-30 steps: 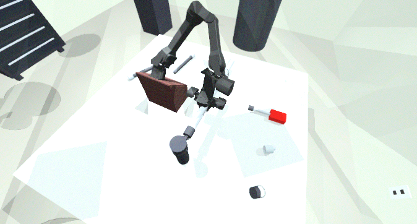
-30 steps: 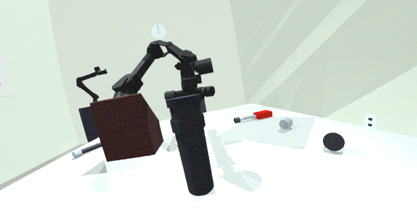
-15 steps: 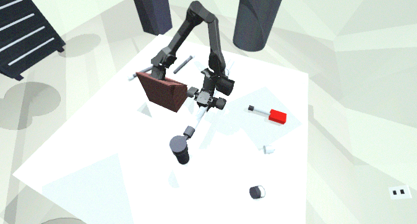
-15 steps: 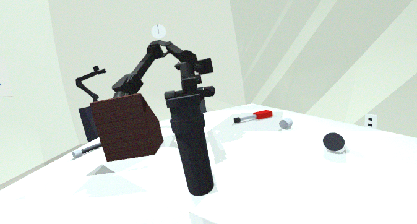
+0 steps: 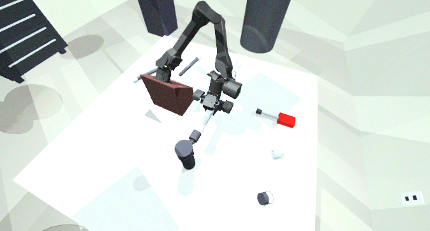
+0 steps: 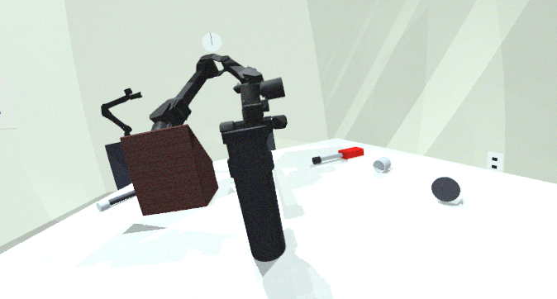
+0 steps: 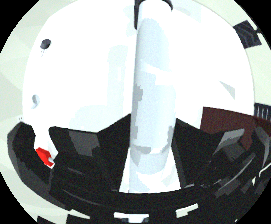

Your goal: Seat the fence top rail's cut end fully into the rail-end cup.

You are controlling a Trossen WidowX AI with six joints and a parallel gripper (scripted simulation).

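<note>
My gripper (image 5: 212,111) (image 7: 153,122) is shut on the pale fence top rail (image 5: 206,122) (image 7: 155,75); its fingertips are hidden behind the post in the exterior view. The rail's far end meets the mouth of the dark rail-end cup (image 5: 194,136), whose rim shows around it at the top of the wrist view; how deep it sits I cannot tell. The cup is beside the big post (image 5: 188,163) (image 6: 263,216), just below the post cap (image 5: 184,148) (image 6: 246,130). The brace band (image 6: 251,163) is high on the post. The loop cap is not clearly visible behind the arm.
A dark red-brown block (image 5: 167,98) (image 6: 167,173) stands close beside the gripper. A red-handled tool (image 5: 286,120) (image 6: 351,153), a pale short cylinder (image 5: 277,154) (image 6: 382,164) and a dark round cap (image 5: 263,198) (image 6: 445,189) lie on the other side. Dark rods lie near the arm's base.
</note>
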